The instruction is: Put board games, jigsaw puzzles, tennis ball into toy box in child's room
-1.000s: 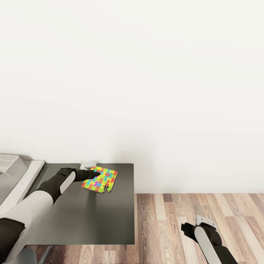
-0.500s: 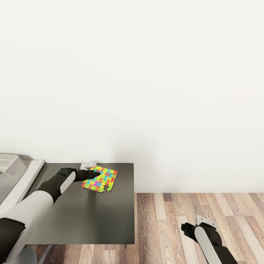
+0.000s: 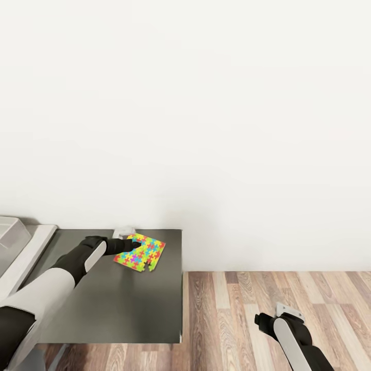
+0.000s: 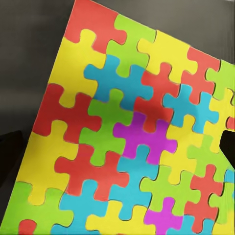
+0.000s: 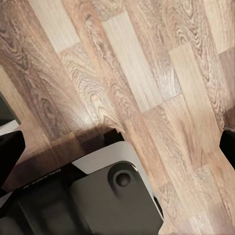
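Note:
A jigsaw puzzle [image 3: 141,253], a thin square of bright interlocking pieces, is held by my left gripper over the lower dark grey unit [image 3: 118,309] near its back right corner. My left gripper [image 3: 132,246] is at the puzzle's far-left part. In the left wrist view the jigsaw puzzle [image 4: 103,103] sits very close, face-on, and my left gripper [image 4: 117,147] has its dark fingertips [image 4: 228,143] wide apart at the two sides. The toy box [image 3: 7,228] shows as a grey corner at the far left, on the pale table [image 3: 32,250]. My right gripper [image 5: 117,142] hangs open over the floor, holding nothing.
A plain white wall rises right behind the unit. Wood plank floor [image 3: 278,293] spreads to the right of the unit's edge. My right arm [image 3: 294,337] hangs low over it. Part of my grey base [image 5: 103,200] shows in the right wrist view.
The whole view has shifted: unit, table and toy box sit a little further left. The puzzle kept its place at my left gripper, so it is nearer the unit's right edge.

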Available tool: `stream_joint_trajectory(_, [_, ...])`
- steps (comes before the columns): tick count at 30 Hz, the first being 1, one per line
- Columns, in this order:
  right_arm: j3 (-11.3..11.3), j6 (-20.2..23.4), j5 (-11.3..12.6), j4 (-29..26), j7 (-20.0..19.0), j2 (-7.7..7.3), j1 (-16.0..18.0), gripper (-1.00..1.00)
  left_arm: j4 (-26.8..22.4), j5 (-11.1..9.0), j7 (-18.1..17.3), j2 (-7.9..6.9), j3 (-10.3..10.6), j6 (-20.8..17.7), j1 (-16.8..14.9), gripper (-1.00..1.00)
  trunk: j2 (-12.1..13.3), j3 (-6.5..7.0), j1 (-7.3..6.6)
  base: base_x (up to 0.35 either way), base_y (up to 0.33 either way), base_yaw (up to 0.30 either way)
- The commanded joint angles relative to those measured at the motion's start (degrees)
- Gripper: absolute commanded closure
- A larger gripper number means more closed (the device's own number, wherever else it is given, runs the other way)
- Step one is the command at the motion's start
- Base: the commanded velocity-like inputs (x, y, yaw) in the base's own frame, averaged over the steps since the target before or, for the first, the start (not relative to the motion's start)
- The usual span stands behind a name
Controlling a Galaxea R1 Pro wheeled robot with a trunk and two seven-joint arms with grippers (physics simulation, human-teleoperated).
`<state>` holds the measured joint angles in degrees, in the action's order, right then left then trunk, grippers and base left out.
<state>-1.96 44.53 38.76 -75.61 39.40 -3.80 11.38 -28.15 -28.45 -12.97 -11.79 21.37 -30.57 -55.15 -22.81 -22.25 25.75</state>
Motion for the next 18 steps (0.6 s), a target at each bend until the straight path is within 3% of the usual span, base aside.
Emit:
stream_joint_trajectory(1, [-0.15, 0.1, 0.53, -0.06, 0.59, -0.06, 0.05, -1.0, -0.06, -0.15, -0.04, -0.06, 0.25, -0.19, -0.05, -1.0, -0.11, -0.1, 0.03, 0.0, -0.148, 0.0])
stream_joint_trajectory(11, [-0.15, 0.08, 0.59, -0.06, 0.59, -0.06, 0.05, -1.0, -0.06, -0.1, -0.01, 0.0, 0.39, -0.19, -0.05, -1.0, -0.11, -0.1, 0.03, -0.043, -0.15, 0.0])
stream_joint_trajectory(18, [-0.15, 0.1, 0.69, -0.06, 0.59, -0.14, 0.05, -1.0, -0.06, -0.07, 0.04, 0.03, 0.43, -0.19, -0.05, -1.0, -0.11, -0.1, 0.03, -0.057, -0.042, 0.0])
